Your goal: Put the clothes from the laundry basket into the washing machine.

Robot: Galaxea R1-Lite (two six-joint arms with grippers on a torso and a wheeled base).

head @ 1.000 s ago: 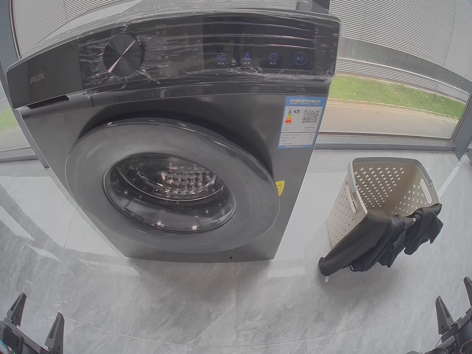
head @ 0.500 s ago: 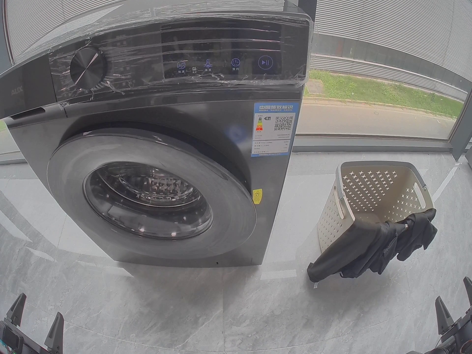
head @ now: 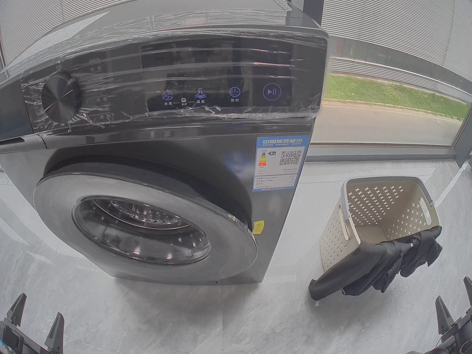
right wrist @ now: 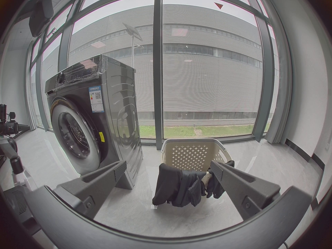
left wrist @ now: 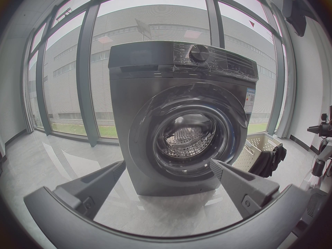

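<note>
Watch the door (head: pixel 142 227) of the washing machine (head: pixel 275 124): it looks shut, so clothes carried over now would have nowhere to go. The dark clothes (head: pixel 373 266) hang over the near rim of the laundry basket (head: pixel 334 232), at 3 o'clock from the machine, one end down at the floor. A tug could tip the light basket. Your left gripper (head: pixel 39 310) sits low at 7 o'clock and your right gripper (head: pixel 453 293) at 5 o'clock, both spread and empty.
</note>
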